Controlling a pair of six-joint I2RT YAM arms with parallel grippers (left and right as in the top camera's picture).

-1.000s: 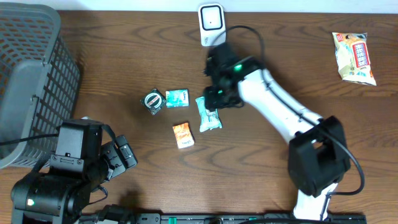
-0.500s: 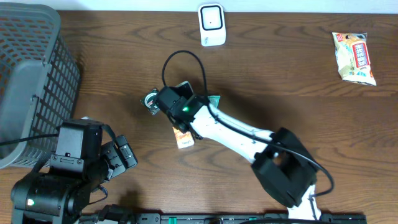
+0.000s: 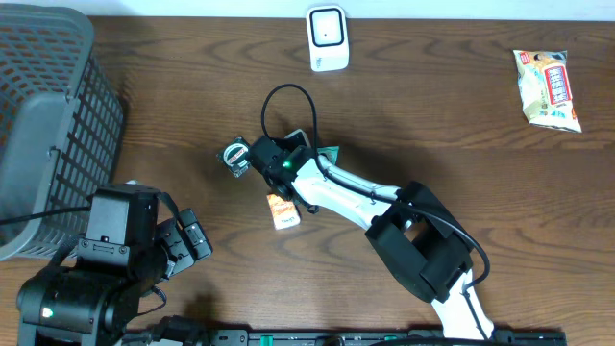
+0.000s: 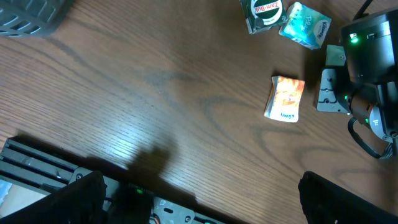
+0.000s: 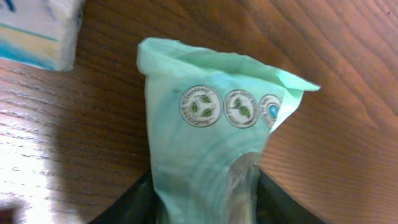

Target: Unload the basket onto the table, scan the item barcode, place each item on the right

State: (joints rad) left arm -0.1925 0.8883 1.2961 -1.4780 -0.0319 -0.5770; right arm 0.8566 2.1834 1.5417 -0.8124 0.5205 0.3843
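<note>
green packet pinched, scanner well apart at the far edge

the green packet is pinched in the right tool near the middle of the bench, its long axis running straight out from the fingers. the white scanner is set well apart toward the far edge, so the right arm is judged the nearer. the left tool is spread wide and carries nothing.

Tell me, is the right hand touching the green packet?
Touching. The right wrist view shows both fingers pressed against the green packet at its lower sides.
</note>
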